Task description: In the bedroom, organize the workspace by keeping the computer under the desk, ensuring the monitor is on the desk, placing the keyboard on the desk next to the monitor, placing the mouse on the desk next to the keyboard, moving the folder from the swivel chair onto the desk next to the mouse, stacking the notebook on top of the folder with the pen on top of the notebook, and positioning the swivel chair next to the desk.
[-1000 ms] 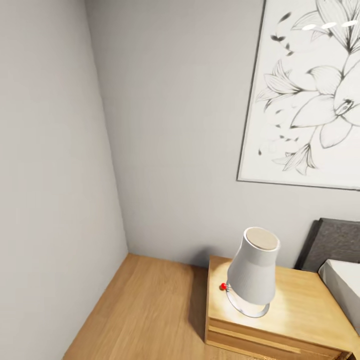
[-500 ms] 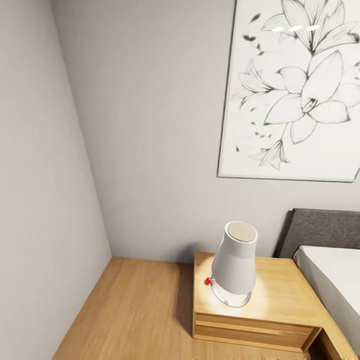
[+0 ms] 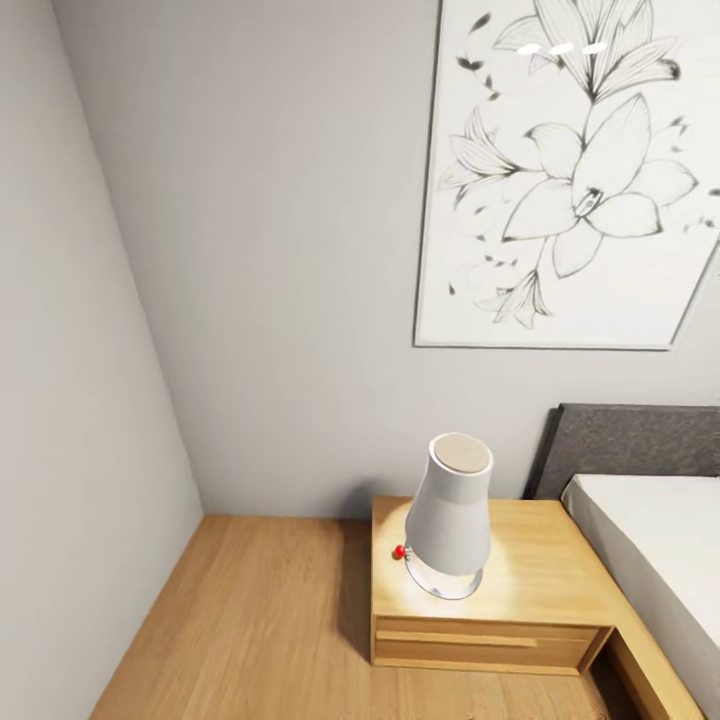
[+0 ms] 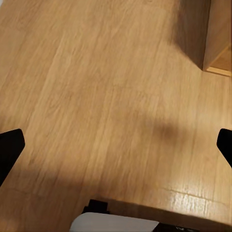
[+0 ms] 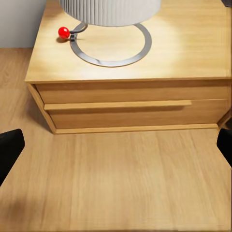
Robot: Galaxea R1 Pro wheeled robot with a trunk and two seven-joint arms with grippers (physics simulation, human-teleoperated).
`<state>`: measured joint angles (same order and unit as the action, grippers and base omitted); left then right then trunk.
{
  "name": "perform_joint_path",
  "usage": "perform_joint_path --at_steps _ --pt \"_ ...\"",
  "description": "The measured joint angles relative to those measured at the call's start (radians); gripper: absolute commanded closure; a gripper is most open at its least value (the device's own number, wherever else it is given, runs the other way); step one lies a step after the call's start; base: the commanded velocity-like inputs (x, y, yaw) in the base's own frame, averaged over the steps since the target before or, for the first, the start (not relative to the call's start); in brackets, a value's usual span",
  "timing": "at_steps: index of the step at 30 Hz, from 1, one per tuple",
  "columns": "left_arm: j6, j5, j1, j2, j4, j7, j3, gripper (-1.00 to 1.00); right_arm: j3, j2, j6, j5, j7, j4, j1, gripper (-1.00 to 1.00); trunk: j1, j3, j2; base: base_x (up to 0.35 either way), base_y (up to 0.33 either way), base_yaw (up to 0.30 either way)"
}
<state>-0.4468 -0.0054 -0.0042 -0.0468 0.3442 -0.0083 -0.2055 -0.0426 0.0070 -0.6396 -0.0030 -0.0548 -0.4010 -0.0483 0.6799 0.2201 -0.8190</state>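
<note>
A grey-walled corner of the bedroom (image 3: 280, 250) fills the head view, over a light-wood plank floor (image 3: 260, 620). A low light-wood nightstand (image 3: 540, 570) with one drawer stands against the back wall. A white ribbed lamp (image 3: 450, 510) with a pale round top stands on a metal ring base near the nightstand's front left corner, and a small red knob (image 3: 399, 551) sticks out at the ring's left side. Just to the right lies a bed with a white mattress (image 3: 660, 560) and a dark grey padded headboard (image 3: 630, 440). A large framed black-and-white flower drawing (image 3: 570, 180) hangs on the wall above.

The left gripper (image 4: 116, 145) hangs over bare floor, its black fingers (image 4: 9, 150) spread wide with nothing between them. The right gripper (image 5: 116, 150) faces the nightstand's drawer front, its fingers (image 5: 9, 150) likewise wide apart and empty.
</note>
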Motion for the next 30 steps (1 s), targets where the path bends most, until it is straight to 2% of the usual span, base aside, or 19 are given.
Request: perform_joint_path --at_steps 14,30 --pt "0.000 0.000 0.000 0.000 0.000 0.000 0.000 -1.00 0.000 0.000 0.000 0.000 0.000 0.000 0.000 -1.00 0.000 0.021 0.000 0.000 0.000 -0.120" --pt "0.000 0.000 0.000 0.001 -0.001 0.000 -0.001 -1.00 0.000 0.000 0.000 0.000 0.000 0.000 0.000 -1.00 0.000 0.046 0.000 0.000 0.000 -0.026"
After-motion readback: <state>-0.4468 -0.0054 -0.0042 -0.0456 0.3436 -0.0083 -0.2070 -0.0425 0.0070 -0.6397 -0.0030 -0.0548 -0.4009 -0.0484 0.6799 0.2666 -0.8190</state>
